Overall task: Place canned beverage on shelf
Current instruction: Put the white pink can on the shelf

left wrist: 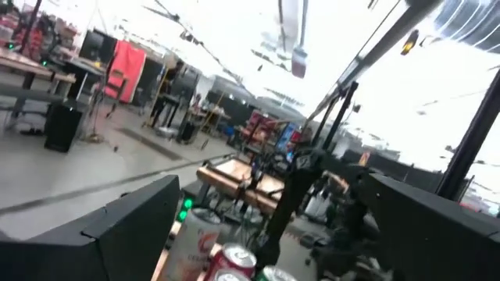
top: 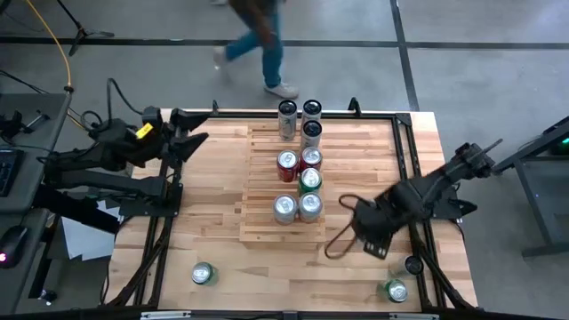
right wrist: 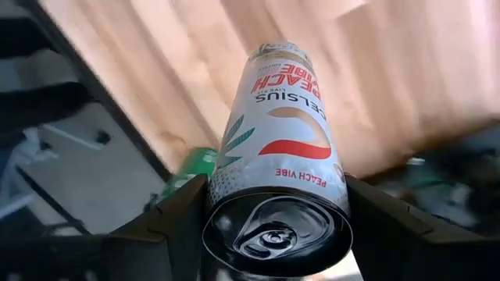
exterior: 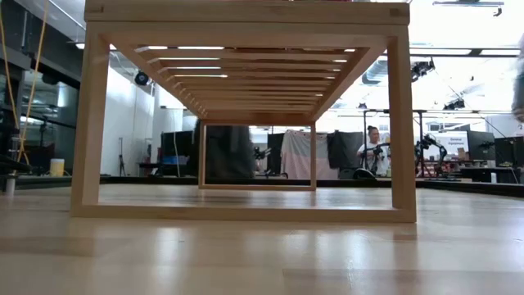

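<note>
The pale slatted shelf (top: 267,191) stands mid-table with several cans upright on it; from table height it shows as a low wooden frame (exterior: 246,209). My right gripper (top: 378,242) is near the table's front right, shut on a white Celsius can (right wrist: 273,133), which the gripper hides in the high view. My left gripper (top: 203,140) hovers open and empty at the far left, its fingers (left wrist: 117,226) wide apart, facing the shelf's cans (left wrist: 226,261). My right gripper pinches the white can's side wall just below its top rim (right wrist: 223,195), one finger (right wrist: 168,215) on each side, in line with the can. The can is nearly upright, its pull-tab top (right wrist: 273,234) toward the wrist camera and its bottom pointing down at the tabletop.
A green can (top: 396,290) stands near the front right corner, also behind the held can (right wrist: 191,168). Another green can (top: 204,274) stands at the front left. A black frame (top: 418,160) rims the table. A person (top: 262,44) walks beyond the far edge.
</note>
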Controlling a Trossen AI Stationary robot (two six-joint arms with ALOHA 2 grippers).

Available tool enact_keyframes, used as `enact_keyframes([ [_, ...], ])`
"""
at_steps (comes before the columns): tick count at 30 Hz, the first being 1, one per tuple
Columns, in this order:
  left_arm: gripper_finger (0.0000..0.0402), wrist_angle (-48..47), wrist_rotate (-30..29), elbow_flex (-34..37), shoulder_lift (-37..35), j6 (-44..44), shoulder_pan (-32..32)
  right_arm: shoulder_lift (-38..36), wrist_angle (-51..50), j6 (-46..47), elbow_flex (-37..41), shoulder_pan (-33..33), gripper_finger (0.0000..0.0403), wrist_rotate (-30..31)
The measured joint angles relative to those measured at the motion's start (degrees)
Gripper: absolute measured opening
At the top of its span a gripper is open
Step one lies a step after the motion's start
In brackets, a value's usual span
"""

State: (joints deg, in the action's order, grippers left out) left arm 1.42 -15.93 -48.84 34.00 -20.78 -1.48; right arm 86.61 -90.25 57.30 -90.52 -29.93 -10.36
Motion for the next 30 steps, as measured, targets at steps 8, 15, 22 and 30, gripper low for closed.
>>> enact_keyframes([
  [8,0.0400,-0.20,0.30,-0.02,-0.39,0.04,0.00,0.10,-0.01,-9.50,-0.05,10.40,0.0233,-0.77],
  [15,0.0400,-0.23,0.33,-0.02,-0.17,-0.09,0.00,0.13,0.17,-8.29,-0.04,15.79,0.0233,-1.35],
  [22,0.0400,-0.23,0.33,-0.02,-0.17,-0.13,0.00,0.13,0.28,-7.49,-0.04,18.85,0.0233,-2.41],
  [30,0.0400,-0.23,0.33,-0.02,-0.17,-0.13,0.00,0.13,0.36,-6.11,-0.04,20.73,0.0233,-3.48],
])
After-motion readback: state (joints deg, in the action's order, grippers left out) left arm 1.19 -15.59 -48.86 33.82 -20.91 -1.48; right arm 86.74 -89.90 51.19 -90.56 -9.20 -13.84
